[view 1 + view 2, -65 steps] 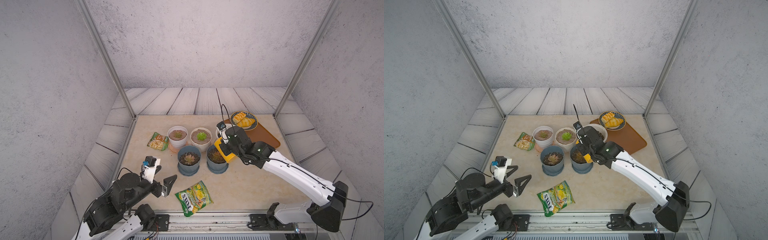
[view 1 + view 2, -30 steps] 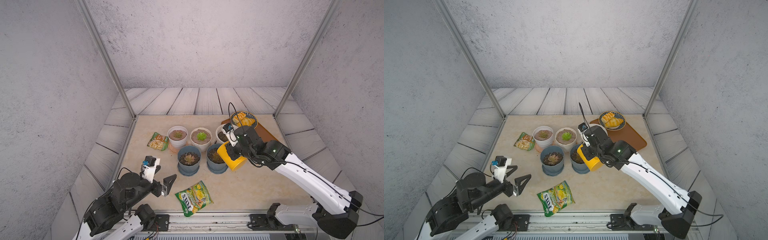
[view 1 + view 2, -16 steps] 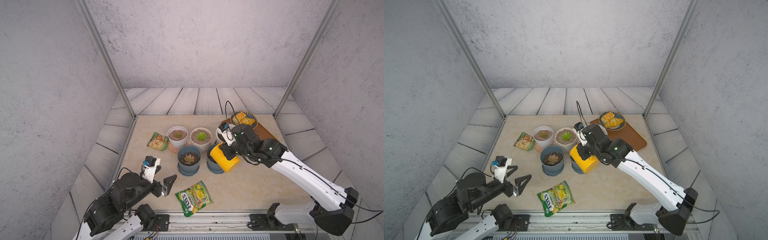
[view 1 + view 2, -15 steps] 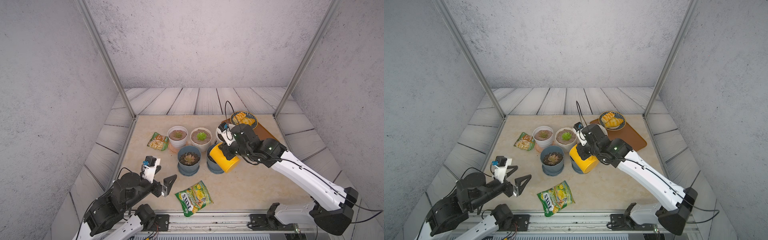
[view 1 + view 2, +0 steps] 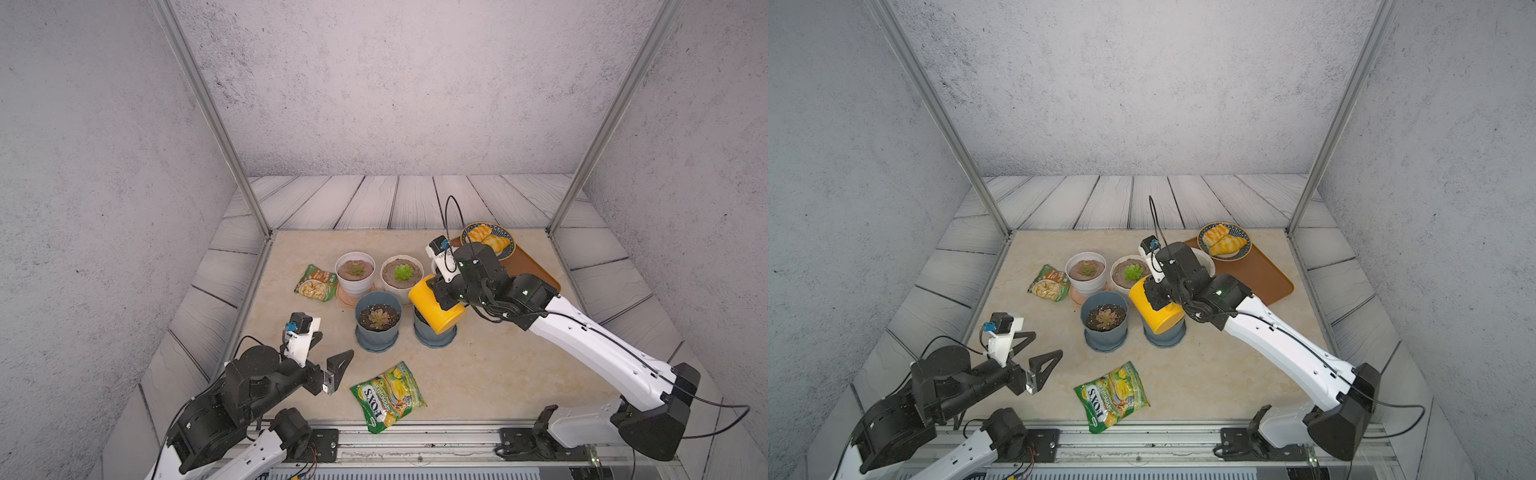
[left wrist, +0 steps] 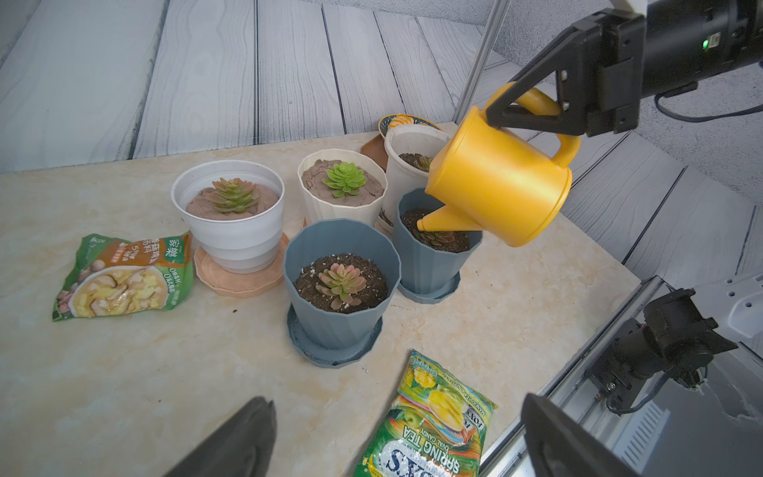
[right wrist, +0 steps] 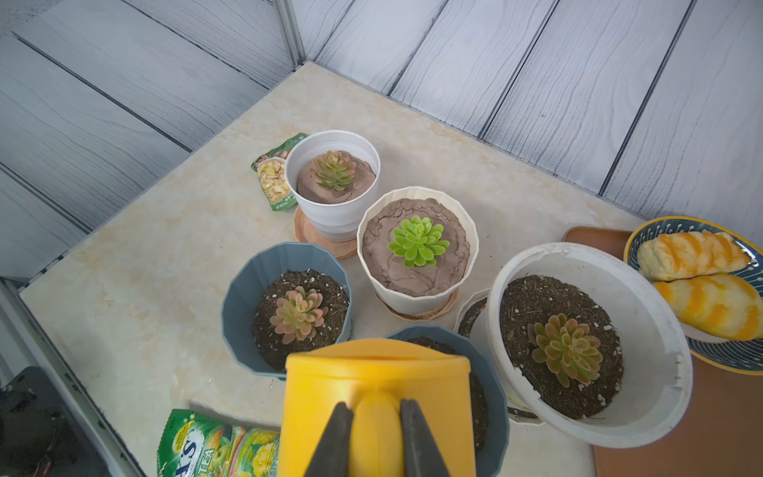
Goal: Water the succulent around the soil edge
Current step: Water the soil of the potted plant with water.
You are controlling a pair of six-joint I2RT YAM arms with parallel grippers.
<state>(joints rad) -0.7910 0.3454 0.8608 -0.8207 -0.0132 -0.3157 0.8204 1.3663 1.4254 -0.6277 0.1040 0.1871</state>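
Right gripper (image 7: 375, 417), clamping the watering can (image 6: 499, 186), is tipping it further; ahead of its fingers (image 7: 336, 437) the spout (image 6: 444, 219) is reaching the blue pot (image 6: 429, 264)'s soil edge. Left gripper (image 5: 1038, 349) is idling open.

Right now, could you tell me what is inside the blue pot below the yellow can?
Dark soil and a brownish succulent show; the watering can covers most of both.

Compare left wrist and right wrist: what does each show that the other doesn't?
Left wrist only: the watering can side-on, its spout tipped down over the soil of the blue pot beneath. Right wrist only: the whole succulent in the white pot by the plate, and both bread rolls. Both: the can, the right gripper shut on its handle, the other pots, the candy bag and soup packet.
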